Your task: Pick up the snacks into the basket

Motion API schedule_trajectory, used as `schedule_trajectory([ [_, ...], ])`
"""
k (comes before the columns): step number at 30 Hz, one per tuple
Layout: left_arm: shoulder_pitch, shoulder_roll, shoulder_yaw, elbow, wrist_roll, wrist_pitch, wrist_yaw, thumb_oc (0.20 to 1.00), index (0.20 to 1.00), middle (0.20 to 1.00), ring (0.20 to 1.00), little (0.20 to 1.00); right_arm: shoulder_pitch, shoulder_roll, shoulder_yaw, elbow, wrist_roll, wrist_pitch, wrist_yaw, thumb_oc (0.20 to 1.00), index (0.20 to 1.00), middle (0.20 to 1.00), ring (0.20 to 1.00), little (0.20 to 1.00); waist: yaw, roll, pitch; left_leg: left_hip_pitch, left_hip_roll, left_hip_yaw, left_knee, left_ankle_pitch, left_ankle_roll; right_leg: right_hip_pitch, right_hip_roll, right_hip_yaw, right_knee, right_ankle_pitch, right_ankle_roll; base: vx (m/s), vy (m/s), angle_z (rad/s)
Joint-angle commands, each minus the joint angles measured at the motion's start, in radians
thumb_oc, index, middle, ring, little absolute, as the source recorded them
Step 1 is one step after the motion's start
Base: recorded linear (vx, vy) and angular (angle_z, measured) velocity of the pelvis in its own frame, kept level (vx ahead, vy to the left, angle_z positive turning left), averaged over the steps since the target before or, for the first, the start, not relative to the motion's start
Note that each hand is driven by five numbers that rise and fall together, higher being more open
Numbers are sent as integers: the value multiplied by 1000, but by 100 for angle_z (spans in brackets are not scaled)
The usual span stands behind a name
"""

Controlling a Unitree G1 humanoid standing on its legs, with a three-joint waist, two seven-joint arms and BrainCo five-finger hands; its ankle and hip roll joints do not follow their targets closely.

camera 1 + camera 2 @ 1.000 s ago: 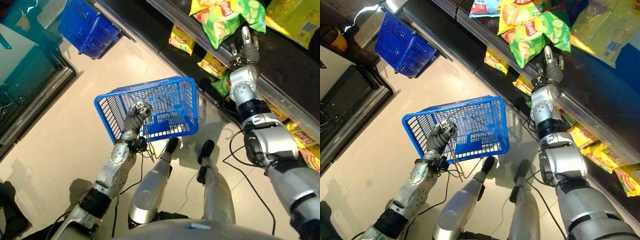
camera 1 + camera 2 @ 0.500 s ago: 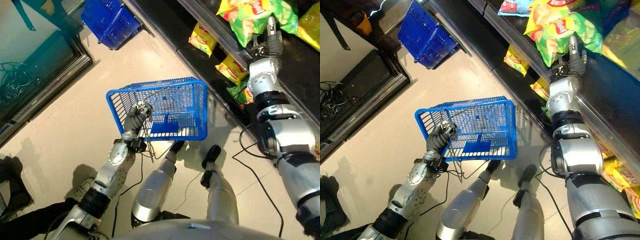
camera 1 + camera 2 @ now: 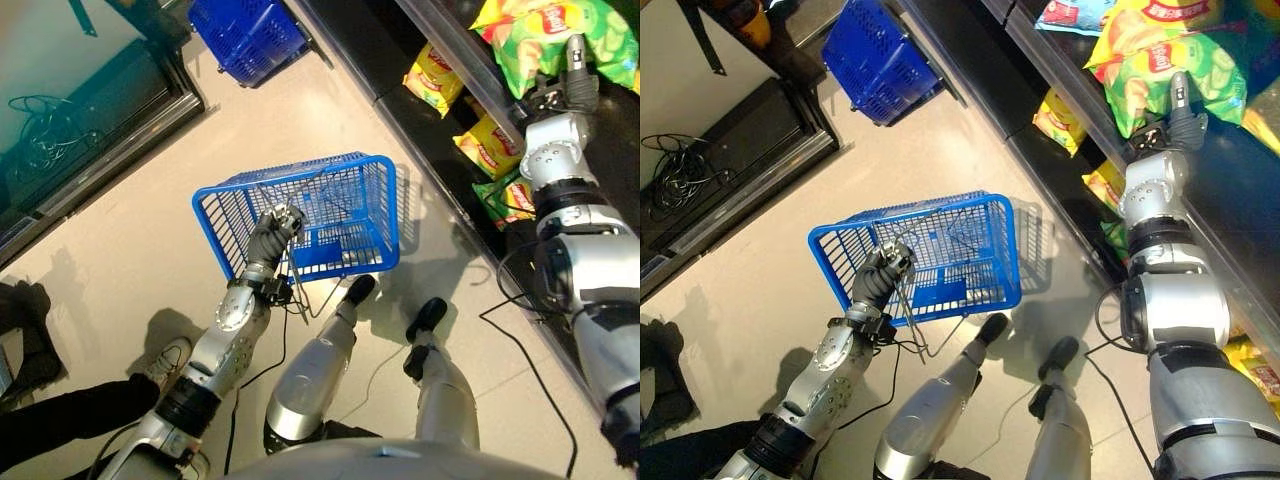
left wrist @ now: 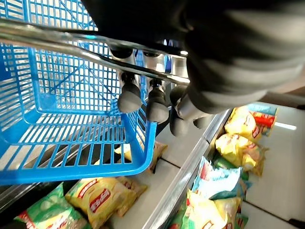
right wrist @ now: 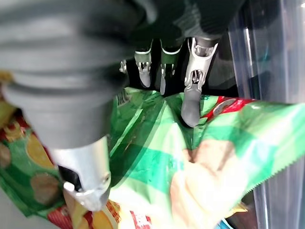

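Left hand (image 3: 886, 272) curled round the thin metal wire handle (image 4: 71, 47) of the blue plastic lattice basket (image 3: 300, 225), holding it off the pale floor (image 3: 130, 220); in the left wrist view, dark-tipped fingers (image 4: 129, 98) hooked under the wire with the basket's blue grid hanging beneath. Nothing lying inside the basket.

Right hand (image 3: 1170, 115) reaching up to the dark shelving (image 3: 970, 60) along the right edge of the floor, at the lower edge of a green and yellow crinkly snack bag (image 3: 1160, 65) on an upper shelf. In the right wrist view, fingers (image 5: 190, 102) extended with tips resting on the green bag's surface and the thumb (image 5: 88, 176) apart on the near side of it; cannot tell whether bag is actually pinched, though fingers look fairly straight, not closed round it.

Lower on the same shelving, small yellow snack packets (image 3: 432, 78) along the front edge, another yellow one (image 3: 487, 145) just beyond, a green and red packet (image 3: 510, 198) near the right arm. Light blue snack bag (image 3: 1065, 12) at the top of the shelving.

Second blue plastic basket (image 3: 877, 55) standing on the floor at the far end, well apart from the held one. A person's dark trouser leg and pale shoe (image 3: 165, 362) at the near left corner of the floor.
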Motion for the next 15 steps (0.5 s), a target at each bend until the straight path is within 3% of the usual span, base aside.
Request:
schedule_trajectory([
  [1, -12, 31, 49, -191, 8, -136, -31, 200, 200, 200, 200, 200, -65, -57, 59, -79, -13, -22, 15, 1000, 1000, 1000, 1000, 1000, 25, 0, -40, -1, -21, 72, 63, -113, 4, 107, -59, 45, 47, -149, 81, 44, -35, 35],
  [8, -9, 37, 53, -198, 3, -141, -36, 200, 200, 200, 200, 200, -77, -100, 76, -72, -49, -21, 7, 1000, 1000, 1000, 1000, 1000, 50, 8, -45, -10, -32, 52, 66, -112, 3, 113, -73, 19, 59, -158, 82, 35, -13, 19],
  [9, -8, 37, 54, -199, 3, -142, -37, 200, 200, 200, 200, 200, -74, -103, 77, -75, -53, -21, 9, 859, 859, 859, 859, 859, 52, 9, -46, -9, -33, 50, 64, -111, 3, 115, -74, 16, 59, -159, 82, 38, -14, 26],
  [10, -10, 40, 56, -198, 5, -144, -36, 200, 200, 200, 200, 200, -74, -107, 79, -75, -61, -23, 6, 200, 200, 200, 200, 200, 53, 8, -47, -9, -33, 49, 64, -111, 3, 117, -74, 14, 60, -160, 81, 34, -14, 17],
  [15, -18, 38, 61, -197, 10, -146, -28, 200, 200, 200, 200, 200, -74, -93, 86, -76, -81, -29, 0, 200, 200, 200, 200, 200, 50, 6, -48, -8, -33, 56, 61, -112, 5, 111, -74, 16, 64, -162, 78, 1, 3, 7],
])
